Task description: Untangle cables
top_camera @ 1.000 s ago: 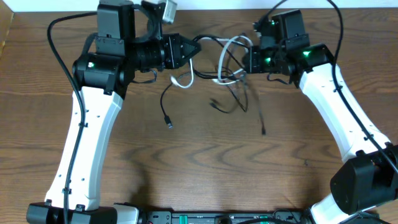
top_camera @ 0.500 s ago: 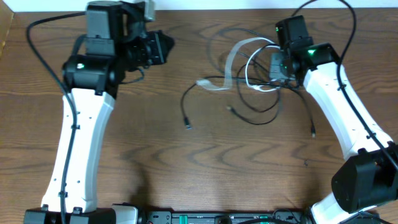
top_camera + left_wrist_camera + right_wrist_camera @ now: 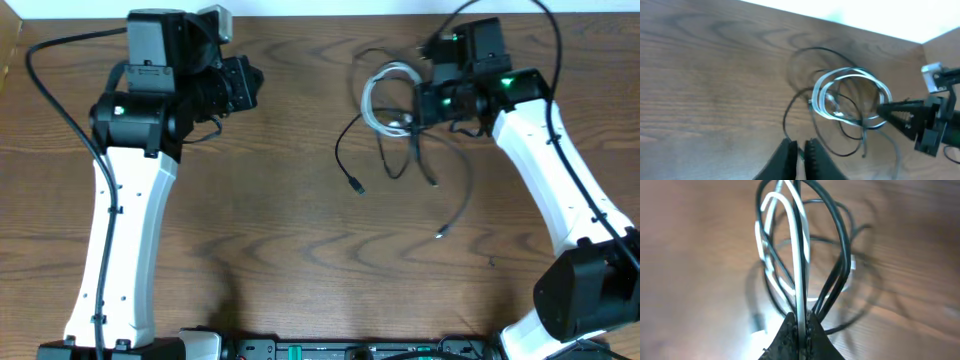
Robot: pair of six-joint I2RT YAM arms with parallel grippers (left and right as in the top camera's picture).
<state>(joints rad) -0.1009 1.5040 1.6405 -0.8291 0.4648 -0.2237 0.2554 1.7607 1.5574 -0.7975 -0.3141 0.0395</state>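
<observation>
Up at the far right of the wooden table (image 3: 300, 250), the right gripper (image 3: 413, 105) has the cables (image 3: 383, 95) pinched in tightly closed jaws. Its wrist view shows a white cord (image 3: 799, 265) and several black cords (image 3: 842, 255) running straight out from between the fingertips and fanning into tall loops, with a soft shadow on the wood beneath. From overhead, the white cord forms a coil just left of the gripper, with black loops around it. Looser black strands trail toward the near side. One ends in a plug (image 3: 356, 187) to the left of the bundle, and another ends in a small tip (image 3: 440, 233) nearer still and to the right.

Well apart on the far left, the left gripper (image 3: 252, 85) points across the table toward the tangle. Its wrist view shows the two fingers drawn almost together with nothing between them. They are clear of the cords, which lie beyond them alongside the right gripper's dark fingers. Both white arms reach in from the near edge. Thicker black wires arc over each arm.
</observation>
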